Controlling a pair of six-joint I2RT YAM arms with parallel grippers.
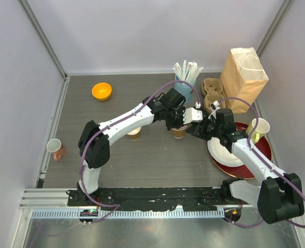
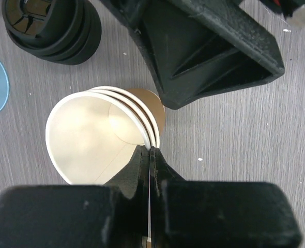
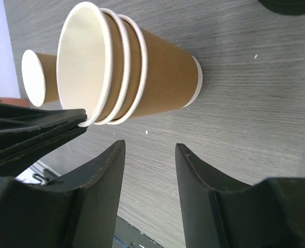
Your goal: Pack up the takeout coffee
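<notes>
Overhead from behind both bases, looking down across the whole bench [image 1: 152, 163]. Left wrist: very close, straight down into the nested cup stack [image 2: 90, 139]. Right wrist: close, low, side-on to the same nested cup stack [image 3: 152, 72].

table [image 1: 157, 165] grey wood grain | middle: nested stack of kraft cups [image 1: 179, 132]; single kraft cup [image 1: 134, 134] nearby toward left edge | far left: orange bowl [image 1: 102, 91] | left edge: small pink cup [image 1: 55, 148] | far right corner: paper bag [image 1: 243, 77]; cardboard cup carrier [image 1: 211, 94]; blue straw cup [image 1: 184, 89] | right edge: dark red plate [image 1: 262, 151]
</notes>
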